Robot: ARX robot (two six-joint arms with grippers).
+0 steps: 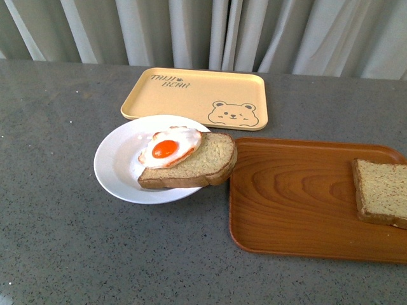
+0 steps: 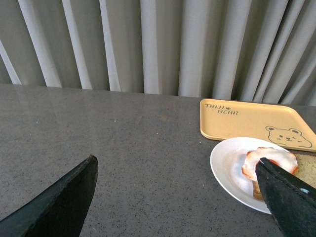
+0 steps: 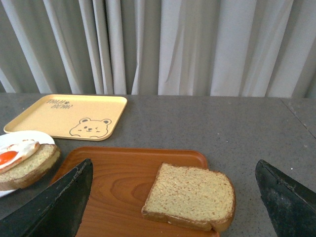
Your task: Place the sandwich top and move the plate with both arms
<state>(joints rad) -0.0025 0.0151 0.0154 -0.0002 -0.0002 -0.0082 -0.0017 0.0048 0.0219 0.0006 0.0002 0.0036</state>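
Observation:
The sandwich top (image 1: 381, 190), a plain brown bread slice, lies on the right end of the brown wooden tray (image 1: 299, 203); in the right wrist view the sandwich top (image 3: 190, 196) lies between my open right gripper's (image 3: 175, 197) fingers, farther out. The white plate (image 1: 121, 166) holds a bread slice (image 1: 200, 166) bearing a fried egg (image 1: 168, 147). The slice overhangs the plate's right rim toward the wooden tray. My left gripper (image 2: 177, 197) is open and empty over bare table; the plate (image 2: 229, 165) sits by one finger. Neither arm shows in the front view.
A yellow bear-print tray (image 1: 197, 96) lies behind the plate, near grey curtains. The wooden tray (image 3: 118, 182) touches or nearly touches the plate's right side. The grey table extends left of the plate and along the front.

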